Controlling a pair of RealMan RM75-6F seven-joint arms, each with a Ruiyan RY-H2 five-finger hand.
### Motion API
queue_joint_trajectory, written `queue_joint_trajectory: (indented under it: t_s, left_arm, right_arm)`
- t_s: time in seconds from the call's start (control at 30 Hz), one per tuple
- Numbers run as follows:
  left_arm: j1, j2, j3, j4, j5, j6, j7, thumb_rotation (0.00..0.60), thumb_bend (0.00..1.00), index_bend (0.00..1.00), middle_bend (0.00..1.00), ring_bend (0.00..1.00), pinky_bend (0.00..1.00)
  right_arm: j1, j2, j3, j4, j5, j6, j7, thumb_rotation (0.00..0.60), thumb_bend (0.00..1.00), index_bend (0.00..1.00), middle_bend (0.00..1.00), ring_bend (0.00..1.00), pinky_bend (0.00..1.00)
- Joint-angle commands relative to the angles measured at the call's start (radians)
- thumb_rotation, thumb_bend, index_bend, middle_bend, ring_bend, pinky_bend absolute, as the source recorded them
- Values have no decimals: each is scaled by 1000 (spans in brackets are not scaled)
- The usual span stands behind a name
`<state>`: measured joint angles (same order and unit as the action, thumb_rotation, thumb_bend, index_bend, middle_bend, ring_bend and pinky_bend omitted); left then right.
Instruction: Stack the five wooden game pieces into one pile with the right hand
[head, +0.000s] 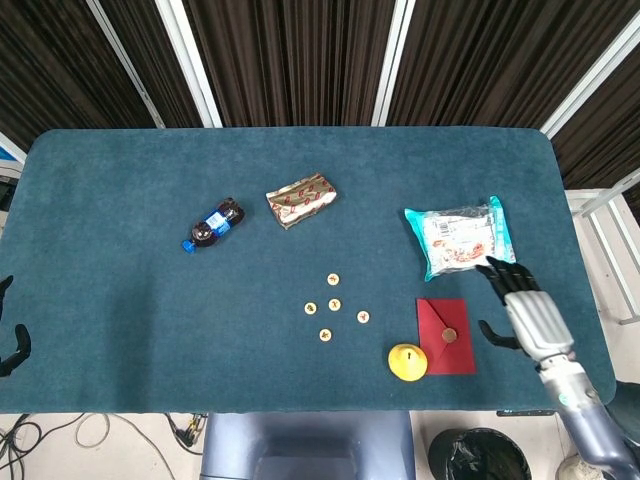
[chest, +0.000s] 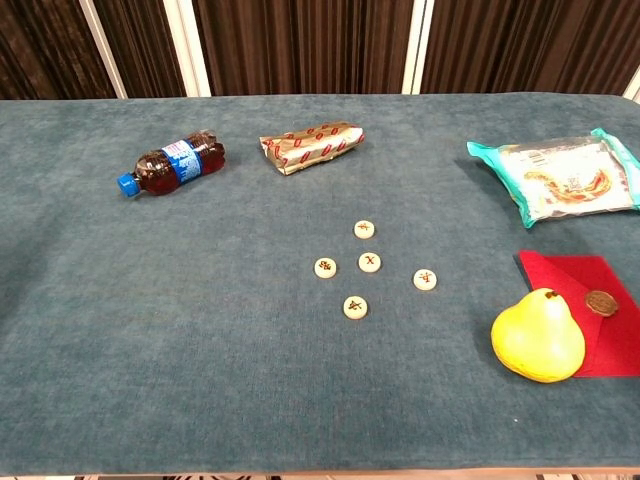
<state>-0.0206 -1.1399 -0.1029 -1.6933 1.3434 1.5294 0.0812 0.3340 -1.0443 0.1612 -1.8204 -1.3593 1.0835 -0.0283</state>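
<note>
Only your head view shows the hands. Your right hand (head: 528, 312) hangs over the near right part of the surface (head: 120, 300), fingers (head: 497, 268) spread and holding nothing, tips reaching toward the teal snack packet (head: 460, 238). Your left hand (head: 10, 340) shows only as a dark sliver at the near left edge; you cannot tell how its fingers lie. The chest view shows neither hand, but gives you the markings on the pieces more plainly.

Nearest you sits the yellow pear (chest: 537, 336), touching the near left corner of the red envelope (chest: 600, 315), which carries a round brown seal (chest: 600, 303). The five wooden game pieces (head: 334, 304) lie flat and apart from one another in a loose cluster near the middle of the surface, none stacked, left of the envelope and well apart from your right hand. Bare cloth lies between hand and pieces apart from the pear and envelope.

Further back lie the cola bottle (head: 213, 225) on its side and the gold wrapped snack (head: 301, 198).
</note>
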Motion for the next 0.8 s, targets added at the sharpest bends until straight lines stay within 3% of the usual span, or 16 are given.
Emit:
queue_joint_trajectory:
  t_s: [0.03, 0.43, 0.63, 0.8]
  left_arm:
    - [0, 1, 0, -1, -2, -1, -1, 600, 587, 87, 0, 0, 0]
    - [0, 3, -2, -3, -10, -7, -4, 600, 588, 87, 0, 0, 0]
    - [0, 4, -3, -7, -20, -15, -7, 600, 587, 87, 0, 0, 0]
    - [0, 6, -4, -9, -24, -18, -8, 600, 588, 87, 0, 0, 0]
  right_arm:
    - [77, -31, 28, -37, 93, -83, -70, 600, 438, 163, 0, 0, 0]
    - [225, -257, 44, -7, 286, -144, -278, 600, 438, 248, 0, 0, 0]
    - [260, -425, 21, 129, 210, -76, -326, 600, 439, 294, 0, 0, 0]
    - [276, -490, 8, 174, 231, -85, -342, 600, 439, 302, 0, 0, 0]
